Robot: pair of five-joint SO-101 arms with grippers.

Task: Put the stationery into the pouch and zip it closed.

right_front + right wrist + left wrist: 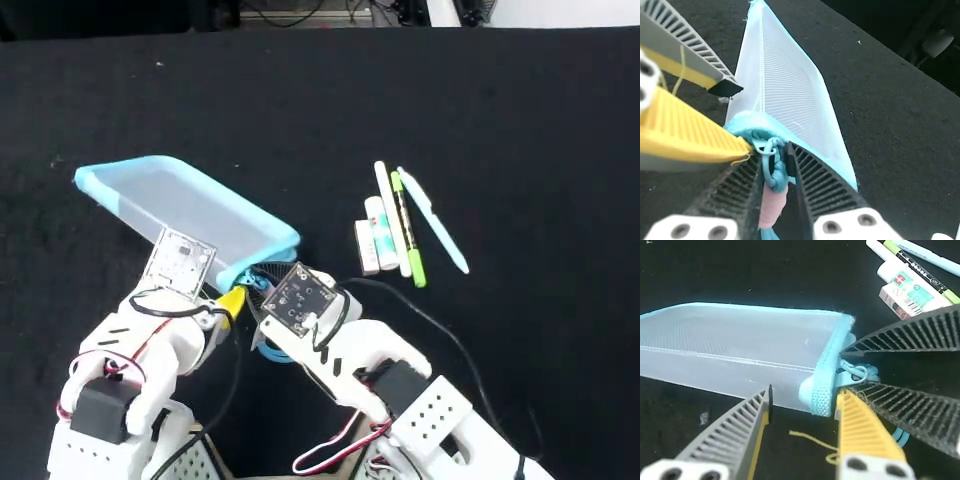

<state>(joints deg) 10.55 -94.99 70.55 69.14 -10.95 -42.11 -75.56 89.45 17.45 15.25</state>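
Translucent blue mesh pouch [740, 350] is held up off the black table [715, 270] at its zipper end. The left gripper [805, 397] is part open at its end: grey finger [747, 425] by the long edge, yellow finger [860, 430] touching the blue trim at the corner. The right gripper [847, 369], with black ribbed fingers, is pinched on the zipper pull [856, 374]. The stationery [912, 282] (pens, a stick, an eraser) sits bunched beyond the pouch, apart from it.
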